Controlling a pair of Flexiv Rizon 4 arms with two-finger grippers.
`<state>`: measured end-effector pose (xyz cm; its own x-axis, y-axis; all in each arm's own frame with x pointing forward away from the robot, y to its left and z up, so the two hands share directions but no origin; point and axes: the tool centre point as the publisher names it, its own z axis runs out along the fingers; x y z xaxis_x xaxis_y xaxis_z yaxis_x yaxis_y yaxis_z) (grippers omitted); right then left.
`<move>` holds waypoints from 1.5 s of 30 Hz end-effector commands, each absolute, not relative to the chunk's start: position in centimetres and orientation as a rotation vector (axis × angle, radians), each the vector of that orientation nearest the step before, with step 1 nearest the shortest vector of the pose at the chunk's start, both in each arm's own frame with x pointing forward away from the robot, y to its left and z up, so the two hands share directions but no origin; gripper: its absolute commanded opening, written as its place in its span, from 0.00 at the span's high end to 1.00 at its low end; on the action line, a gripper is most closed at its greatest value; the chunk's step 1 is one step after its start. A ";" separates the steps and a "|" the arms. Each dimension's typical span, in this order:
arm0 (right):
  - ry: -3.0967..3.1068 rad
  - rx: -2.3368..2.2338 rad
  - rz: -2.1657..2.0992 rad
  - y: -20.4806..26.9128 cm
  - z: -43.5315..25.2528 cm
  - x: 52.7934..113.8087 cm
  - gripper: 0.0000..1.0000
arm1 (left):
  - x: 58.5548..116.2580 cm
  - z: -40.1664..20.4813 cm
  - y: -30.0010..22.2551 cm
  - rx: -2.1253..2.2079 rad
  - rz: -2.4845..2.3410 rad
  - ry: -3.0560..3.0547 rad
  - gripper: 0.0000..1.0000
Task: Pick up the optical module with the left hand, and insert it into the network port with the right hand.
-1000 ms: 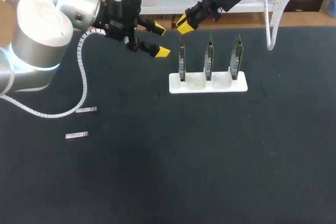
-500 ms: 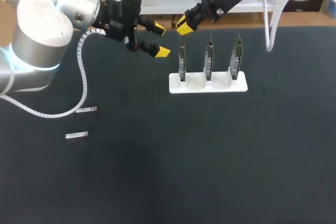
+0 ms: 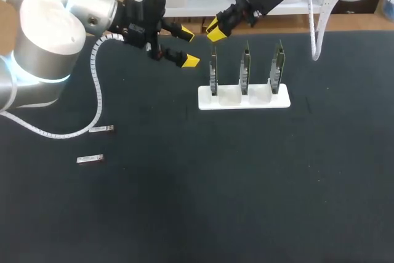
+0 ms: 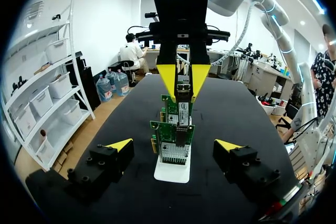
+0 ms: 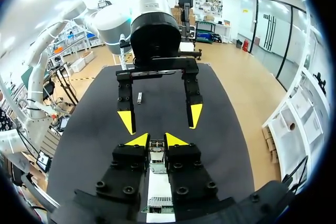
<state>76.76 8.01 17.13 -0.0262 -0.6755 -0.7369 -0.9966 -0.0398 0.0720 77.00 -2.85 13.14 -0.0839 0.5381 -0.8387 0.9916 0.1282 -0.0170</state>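
The right gripper (image 3: pixel 215 28) comes in from the upper right of the frame with its yellow fingers pinched on the module (image 4: pixel 182 84). It holds this small metal piece upright just above the leftmost card (image 3: pixel 213 71) of three, which stand on edge in a white stand (image 3: pixel 243 98) in the upper middle.

Gripping the module by its upper part leaves the lower end free. I take that to be the end meant for the port, though I cannot make out the port itself from here. The stand keeps the cards upright, so a push from above should be met squarely rather than tip them.

The left gripper (image 3: pixel 186 47), in from the upper left, hangs just beside that card with its fingers wide apart and nothing between them. It faces the row of cards end-on, clear of the other arm's path. From that I judge the pick-up is done and the insertion is the step in hand.

Two spare modules (image 3: pixel 101 129) lie flat on the dark table (image 3: pixel 246 201) at the left of the frame, well apart from the stand. They look like extras waiting their turn.
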 end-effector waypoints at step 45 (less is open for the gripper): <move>1.731 -1.773 0.811 7.9 17.4 77.0 1.00 | 77.2 13.1 -2.9 1.496 -0.831 1.715 0.00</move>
<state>77.18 7.93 17.34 -0.0011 -0.6822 -0.7312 -0.9982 -0.0434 0.0419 77.00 -2.85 13.14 -0.0839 0.5381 -0.8387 0.9916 0.1282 -0.0170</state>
